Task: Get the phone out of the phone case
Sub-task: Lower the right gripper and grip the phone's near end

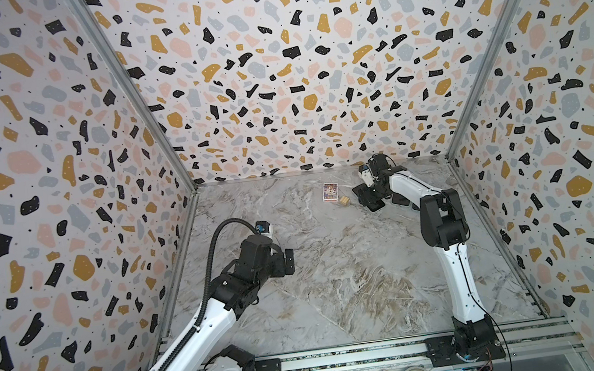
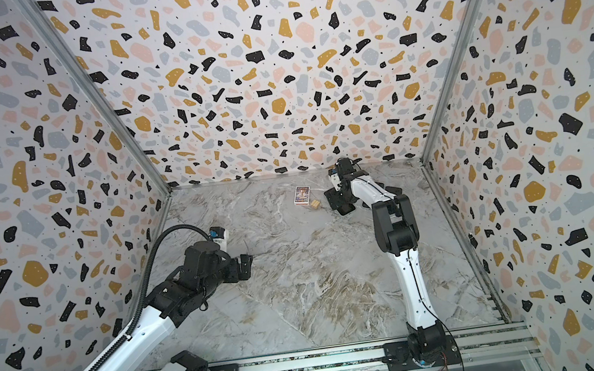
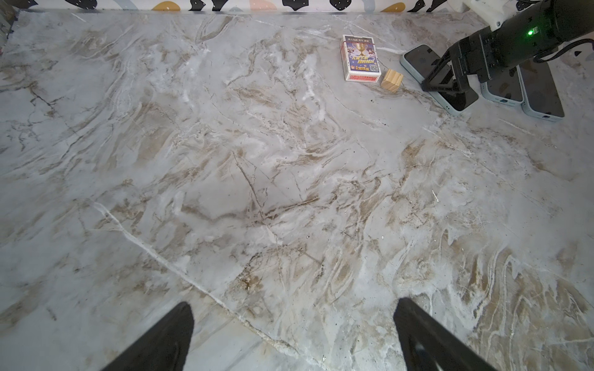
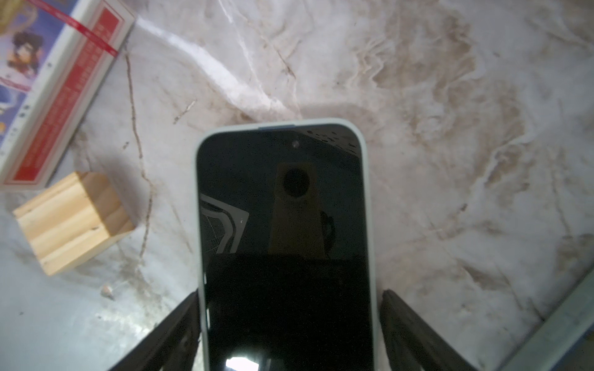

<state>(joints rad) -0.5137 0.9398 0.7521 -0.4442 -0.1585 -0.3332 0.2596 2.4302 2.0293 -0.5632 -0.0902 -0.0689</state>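
Observation:
A dark-screened phone [image 4: 283,225] in a pale grey-green phone case [image 4: 368,199] lies flat on the marble floor at the back right. My right gripper [image 4: 291,295] is open and straddles its long sides. One finger [image 4: 180,327] touches the case edge, and the opposite finger [image 4: 408,327] stands a small gap off it. The left wrist view shows the same gripper [image 3: 446,86] low over that phone [image 3: 418,57]. My left gripper [image 3: 292,337] is open over bare floor, far from the phone, at the left in both top views [image 1: 289,260] [image 2: 245,266].
Two more cased phones [image 3: 503,86] [image 3: 543,93] lie side by side just beyond the straddled one. A printed card box [image 1: 330,191] and a small wooden block [image 1: 345,200] sit close on its other side. The right wall rail [image 4: 553,327] runs nearby.

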